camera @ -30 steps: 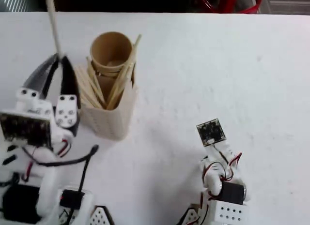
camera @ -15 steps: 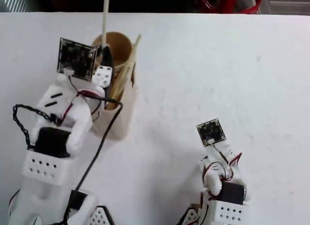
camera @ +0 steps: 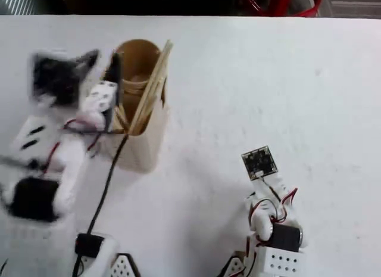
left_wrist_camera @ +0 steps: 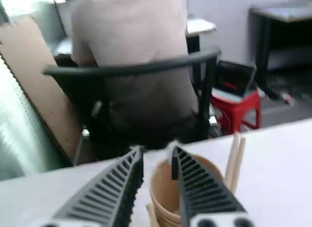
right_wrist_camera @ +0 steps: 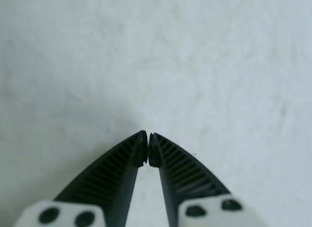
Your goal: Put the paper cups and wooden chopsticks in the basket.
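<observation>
Right hand (right_wrist_camera: 147, 149): closed, tips meeting, gripping nothing. It sits low over bare counter (camera: 309, 98) by the near edge, right of centre.

Basket (camera: 141, 147): upright on the left half of the counter, nearer the far edge than the near one.

Wooden chopsticks (camera: 150, 92): in the basket, leaning against the paper cups (camera: 136, 58), which stand at its far end. The number of nested cups cannot be told.

Left hand (left_wrist_camera: 156, 156): jaws parted, empty, over the basket's left rim just beside the cups.
</observation>
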Robot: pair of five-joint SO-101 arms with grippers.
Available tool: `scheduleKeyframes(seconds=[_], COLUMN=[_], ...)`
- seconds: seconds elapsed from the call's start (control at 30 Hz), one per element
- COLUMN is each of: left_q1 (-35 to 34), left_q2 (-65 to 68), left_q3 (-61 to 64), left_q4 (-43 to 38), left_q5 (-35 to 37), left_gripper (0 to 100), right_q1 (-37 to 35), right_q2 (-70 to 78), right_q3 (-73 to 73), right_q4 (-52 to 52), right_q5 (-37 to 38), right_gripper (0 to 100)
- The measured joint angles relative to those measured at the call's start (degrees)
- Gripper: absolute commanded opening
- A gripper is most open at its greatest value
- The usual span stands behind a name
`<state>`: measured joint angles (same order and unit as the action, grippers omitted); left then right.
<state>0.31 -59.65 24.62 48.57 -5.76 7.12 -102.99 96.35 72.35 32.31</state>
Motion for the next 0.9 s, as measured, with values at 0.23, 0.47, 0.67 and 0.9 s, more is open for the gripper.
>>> scheduleKeyframes(seconds=[0.23,0.47,0.67,0.9], left_q1=[-17.93,-32.88,-31.38,-25.93], left_q2=[-3.25,19.25,45.80,57.76], left_q3=[-2.46,3.60,3.87,3.87], left_q4=[5.01,5.89,10.11,10.81], left_q5=[0.18,-7.74,-28.92,-36.48], left_gripper=[8,8,8,16], right_q1=[0.00,0.00,0.00,0.00], right_q2=[0.00,0.00,0.00,0.00], right_q3=[0.00,0.00,0.00,0.00], right_q4=[0.00,0.00,0.00,0.00], right_q5=[0.00,0.00,0.00,0.00], right_gripper=[1.9,1.9,1.9,1.9])
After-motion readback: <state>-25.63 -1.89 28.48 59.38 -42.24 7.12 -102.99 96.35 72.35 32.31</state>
